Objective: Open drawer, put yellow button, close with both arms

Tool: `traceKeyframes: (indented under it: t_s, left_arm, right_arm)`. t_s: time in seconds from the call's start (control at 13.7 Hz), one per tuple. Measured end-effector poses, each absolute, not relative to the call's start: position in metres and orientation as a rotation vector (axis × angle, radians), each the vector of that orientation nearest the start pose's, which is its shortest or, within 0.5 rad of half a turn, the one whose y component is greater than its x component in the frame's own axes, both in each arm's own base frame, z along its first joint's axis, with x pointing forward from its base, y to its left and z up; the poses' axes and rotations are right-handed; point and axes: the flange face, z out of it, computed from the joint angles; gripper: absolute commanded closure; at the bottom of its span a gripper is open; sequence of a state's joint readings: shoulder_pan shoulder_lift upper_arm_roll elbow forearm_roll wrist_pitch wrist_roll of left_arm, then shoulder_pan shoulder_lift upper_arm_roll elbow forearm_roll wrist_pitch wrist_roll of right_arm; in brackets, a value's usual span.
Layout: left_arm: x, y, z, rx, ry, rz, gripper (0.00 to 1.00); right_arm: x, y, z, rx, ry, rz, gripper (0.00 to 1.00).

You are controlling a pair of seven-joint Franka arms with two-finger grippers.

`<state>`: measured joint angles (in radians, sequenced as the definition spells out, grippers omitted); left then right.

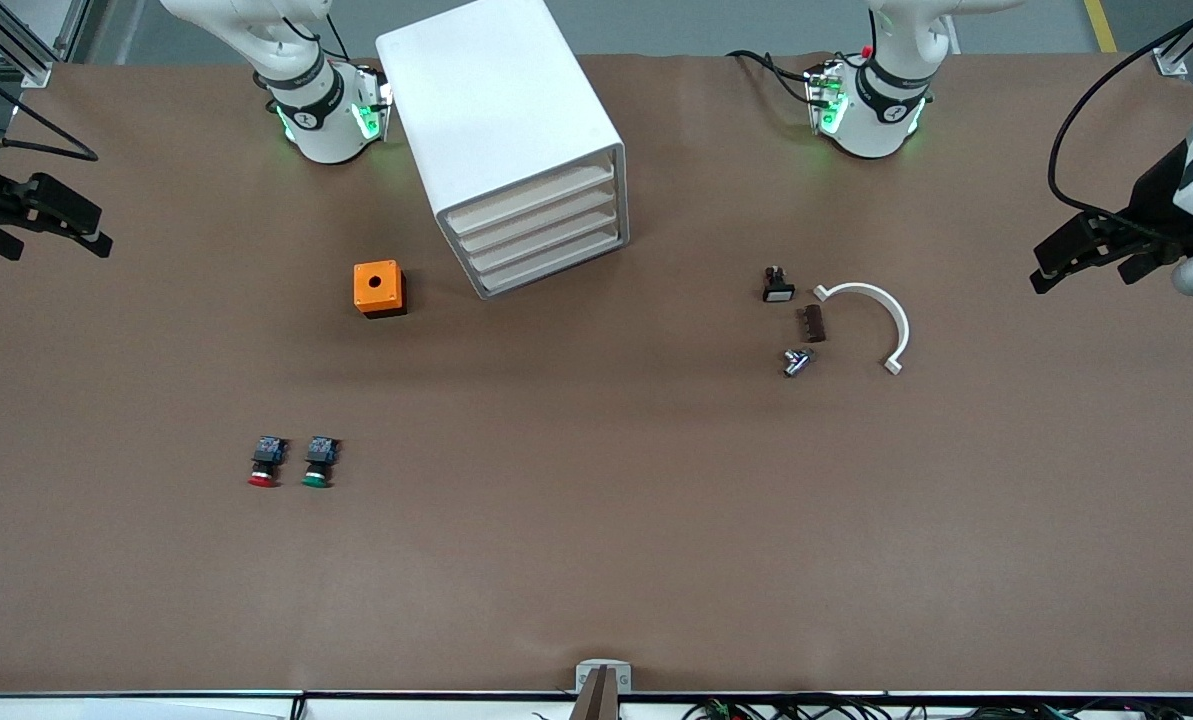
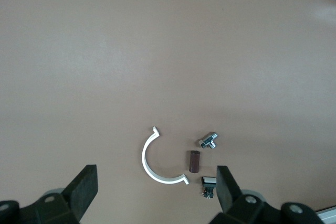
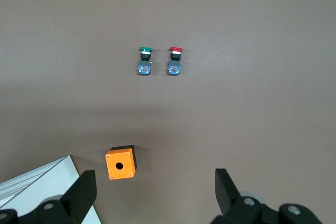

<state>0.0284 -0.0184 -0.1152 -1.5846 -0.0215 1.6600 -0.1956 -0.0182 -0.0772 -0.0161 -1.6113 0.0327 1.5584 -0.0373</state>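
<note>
drawer (image 1: pixel 530 187) shut; left gripper (image 2: pixel 155 190) and right gripper (image 3: pixel 152 192) wait open over table ends

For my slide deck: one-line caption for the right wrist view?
Open right pincer above orange box, with green-capped button and red-capped button side by side.

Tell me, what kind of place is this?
Probably a robot lab or workshop: two white arms are bolted to a brown-covered table, with a white drawer cabinet and push-button switches set out.
</note>
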Motion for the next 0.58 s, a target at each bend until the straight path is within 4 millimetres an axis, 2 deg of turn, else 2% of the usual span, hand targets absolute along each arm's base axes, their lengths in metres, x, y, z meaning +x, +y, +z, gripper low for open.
traceKeyframes:
  t_s: [0.58]
  left_arm:
    - [0.5537,-0.0493,0.6428,-3.165,-0.177,-0.136,0.01]
  right_arm:
    - [0.5289,-0.0164,0.6449,-3.109,-0.008,-0.036,0.0]
